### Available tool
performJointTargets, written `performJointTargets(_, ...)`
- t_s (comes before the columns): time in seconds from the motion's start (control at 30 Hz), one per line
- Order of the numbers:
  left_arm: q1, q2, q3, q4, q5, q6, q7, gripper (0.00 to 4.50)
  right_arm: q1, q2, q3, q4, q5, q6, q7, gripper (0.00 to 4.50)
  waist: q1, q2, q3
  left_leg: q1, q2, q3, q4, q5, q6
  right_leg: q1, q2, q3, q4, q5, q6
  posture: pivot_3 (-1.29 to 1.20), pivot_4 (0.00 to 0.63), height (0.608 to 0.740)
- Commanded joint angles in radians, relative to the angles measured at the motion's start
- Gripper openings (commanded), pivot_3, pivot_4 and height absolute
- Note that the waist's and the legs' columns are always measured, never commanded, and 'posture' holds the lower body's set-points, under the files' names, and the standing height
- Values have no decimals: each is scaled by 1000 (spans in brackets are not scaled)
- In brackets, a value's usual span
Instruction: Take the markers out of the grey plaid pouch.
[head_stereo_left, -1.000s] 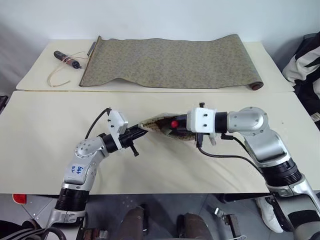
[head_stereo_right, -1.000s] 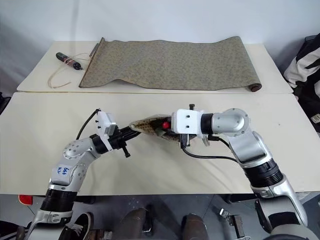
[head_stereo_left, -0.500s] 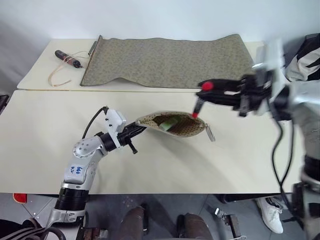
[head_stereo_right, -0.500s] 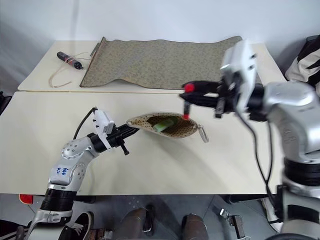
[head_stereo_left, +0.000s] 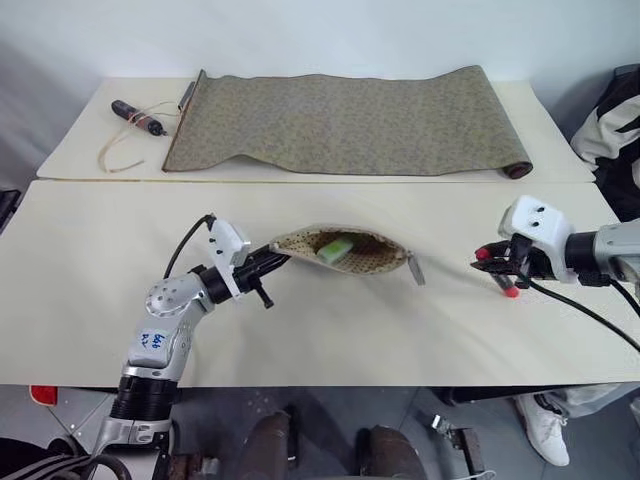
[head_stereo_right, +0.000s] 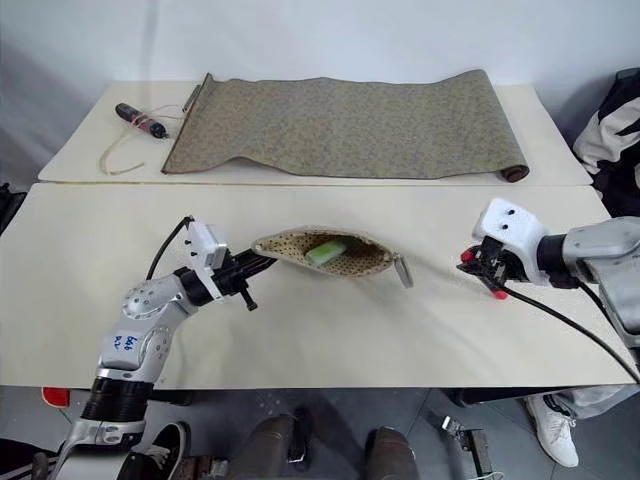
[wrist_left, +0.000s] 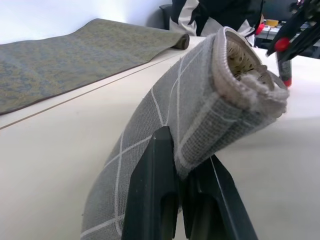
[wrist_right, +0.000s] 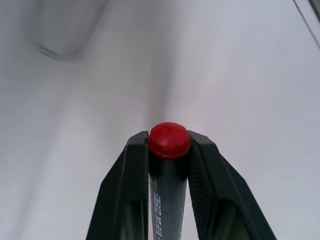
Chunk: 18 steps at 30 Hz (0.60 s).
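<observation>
— Two markers are to be accounted for; where are they seen?

— One, the black marker with red ends (head_stereo_left: 497, 268), is clamped between the fingers of the right gripper (wrist_right: 169, 150), above the near table (head_stereo_left: 90, 290), well to the right of the grey plaid pouch (head_stereo_left: 345, 252). The pale green marker (head_stereo_left: 336, 249) is seen lying inside the pouch's open mouth.

— And how is the pouch held?

— Its edge is pinched by the left gripper (wrist_left: 180, 165), whose fingers are closed together on the fabric. The olive cloth roll (head_stereo_left: 340, 122) is spread on the far table.
</observation>
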Motion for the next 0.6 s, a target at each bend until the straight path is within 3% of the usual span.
performJointTargets(0.03,5,3,12,-51,-12,-2,4,0,-47,35,49,63,-110,-92,-19,707,1,0,0,0,0,0,0,0,0,0,0,0,0,0,0,0,150,740)
performJointTargets(0.27,4,2,13,-65,-13,9,15,0,-87,219,39,130,-112,-116,-59,706,3,-1,0,0,0,-1,1,0,0,0,1,0,0,0,0,0,150,740)
performJointTargets(0.57,23,4,6,-88,-7,18,17,0,-95,253,15,134,-135,-139,-71,3677,5,-1,0,-1,0,-1,2,0,0,1,0,-1,0,1,0,0,150,740)
performJointTargets(0.6,21,2,8,-88,-11,21,18,0,-102,261,-1,127,-116,-117,-73,3677,5,-1,0,-1,0,-1,2,0,0,1,0,-1,0,1,0,0,150,740)
